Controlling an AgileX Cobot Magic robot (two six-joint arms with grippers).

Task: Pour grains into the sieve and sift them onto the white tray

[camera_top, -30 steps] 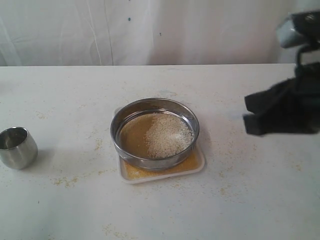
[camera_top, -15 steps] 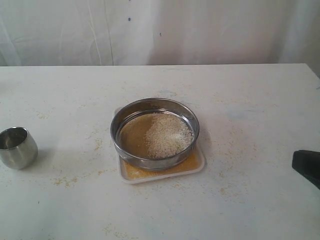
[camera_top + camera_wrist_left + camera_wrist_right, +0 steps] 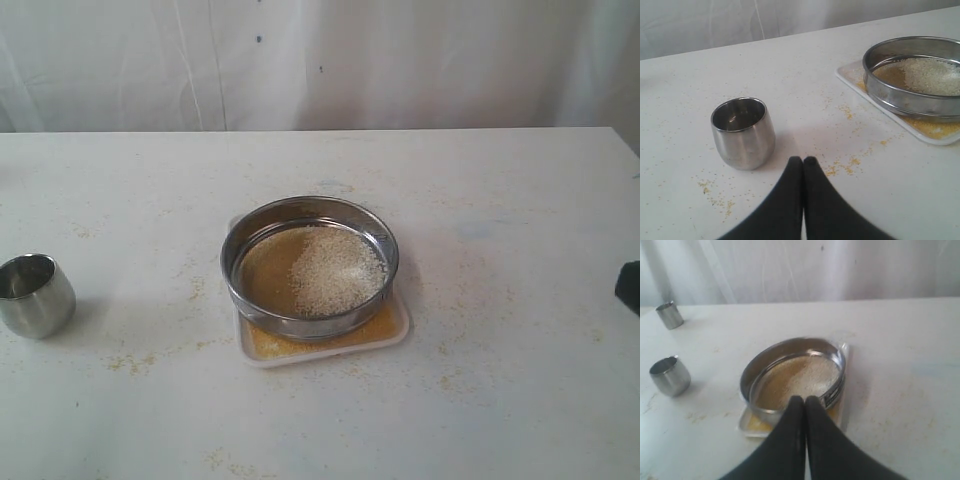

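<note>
On the table [image 3: 500,180], sieve [image 3: 310,326] on white tray [image 3: 300,360] holds grains [image 3: 335,270]; left gripper [image 3: 803,161] and right gripper [image 3: 805,400] pressed together.

Right gripper [image 3: 804,401]: black jaws pressed together, nothing between them, tips in the air well away from the wide round stainless-steel sieve [image 3: 746,390]. Sieve sits on the flat white rectangular plastic tray [image 3: 747,426]. Pale whitish-beige and yellow grains [image 3: 812,377] lie on the mesh. Rounded steel cup [image 3: 670,375] stands apart on the white bench [image 3: 900,405]; a smaller steel cup [image 3: 669,315] stands farther off.
</note>
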